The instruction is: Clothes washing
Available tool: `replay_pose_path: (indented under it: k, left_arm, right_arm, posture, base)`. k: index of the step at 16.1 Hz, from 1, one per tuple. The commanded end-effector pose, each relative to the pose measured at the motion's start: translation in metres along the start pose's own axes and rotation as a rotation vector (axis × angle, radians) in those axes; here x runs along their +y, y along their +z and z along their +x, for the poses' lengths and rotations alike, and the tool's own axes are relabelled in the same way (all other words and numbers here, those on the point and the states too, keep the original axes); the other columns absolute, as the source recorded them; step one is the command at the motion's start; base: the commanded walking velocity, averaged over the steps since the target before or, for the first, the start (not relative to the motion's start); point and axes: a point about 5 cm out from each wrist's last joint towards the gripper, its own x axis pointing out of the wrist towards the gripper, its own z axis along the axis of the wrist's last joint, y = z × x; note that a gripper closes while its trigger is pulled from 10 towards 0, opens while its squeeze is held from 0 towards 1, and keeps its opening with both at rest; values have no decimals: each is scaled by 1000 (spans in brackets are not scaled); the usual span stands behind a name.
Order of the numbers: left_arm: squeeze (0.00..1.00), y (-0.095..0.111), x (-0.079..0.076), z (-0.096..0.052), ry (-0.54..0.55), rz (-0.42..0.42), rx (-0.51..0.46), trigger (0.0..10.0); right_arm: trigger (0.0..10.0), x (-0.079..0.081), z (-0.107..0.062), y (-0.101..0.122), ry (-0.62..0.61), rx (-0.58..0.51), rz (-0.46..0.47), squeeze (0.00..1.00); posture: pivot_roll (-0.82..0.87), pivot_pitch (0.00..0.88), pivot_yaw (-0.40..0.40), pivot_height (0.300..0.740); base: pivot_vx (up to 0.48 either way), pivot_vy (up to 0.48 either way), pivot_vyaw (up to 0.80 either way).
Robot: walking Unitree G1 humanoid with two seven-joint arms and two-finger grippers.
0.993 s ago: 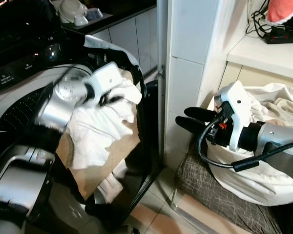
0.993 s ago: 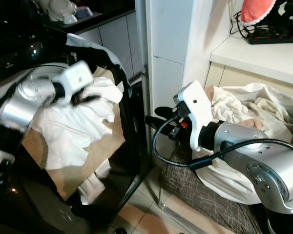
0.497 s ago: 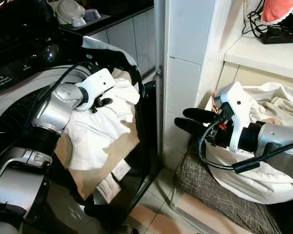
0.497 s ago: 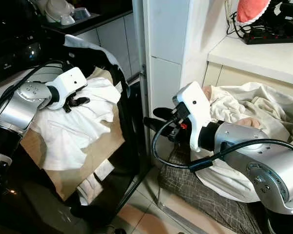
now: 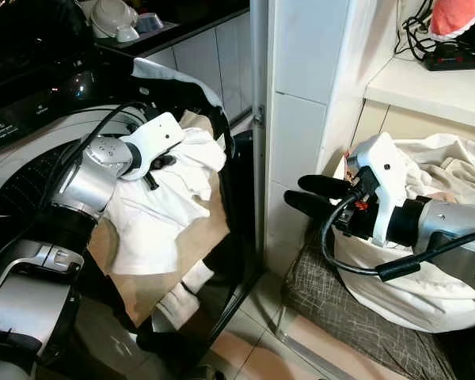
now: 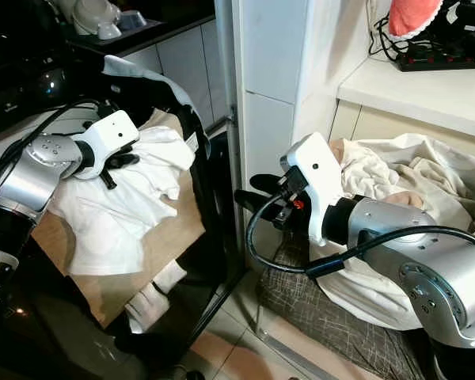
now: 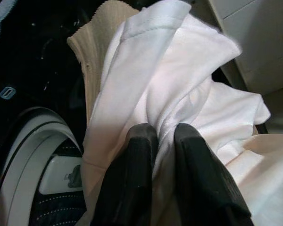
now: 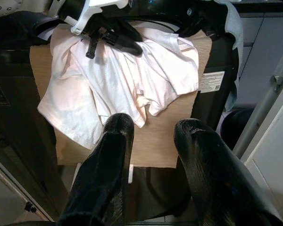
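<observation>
We count 1 washing machine (image 5: 32, 170), its dark body taking up the robot's left side, with 1 tan cloth (image 5: 170, 257) hung down its front edge and 1 white garment (image 5: 162, 210) spread on top of that. Lower down, 1 small white piece (image 5: 186, 291) dangles at the tan cloth's bottom edge. The print on the machine's dark panel is too small for us to read, and so is the white label (image 8: 211, 81) on its side.

On the right sits 1 heap of pale laundry (image 5: 439, 237), resting on a grey checked cushion (image 5: 356, 313) below a pale counter (image 5: 427, 87) that carries 1 black power strip (image 5: 459, 57).

Between machine and heap stands a white tiled wall corner (image 5: 301, 119), with a strip of open floor (image 5: 253, 348) at its foot.

The left gripper (image 7: 158, 141) lies on the white garment at the machine's top edge, its jaws pinched to a narrow slit with a fold of that garment caught between them. The right gripper (image 5: 305, 194) hangs in free air beside the wall corner, near the laundry heap, jaws spread apart and holding nothing.
</observation>
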Motion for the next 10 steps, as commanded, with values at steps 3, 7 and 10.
replay_pose_path:
  k: [3, 7, 10]
  left_arm:
    - [0, -11, 1, 1, 24, -32, 44, 0]
    - [0, -1, 63, -17, 530, -142, 20, 0]
    - [0, 16, 128, -71, 1036, -12, 27, 0]
  right_arm:
    - [10000, 2, 1, 6, 15, -24, -31, 0]
    - [10000, 2, 0, 10, 21, -48, -30, 0]
    - [10000, 1, 2, 12, 16, -56, -33, 0]
  posture:
    - [-79, 0, 109, 740]
    - [-78, 0, 108, 740]
    - [-80, 0, 106, 740]
  base:
    - [0, 0, 0]
    - [0, 0, 0]
    - [0, 0, 0]
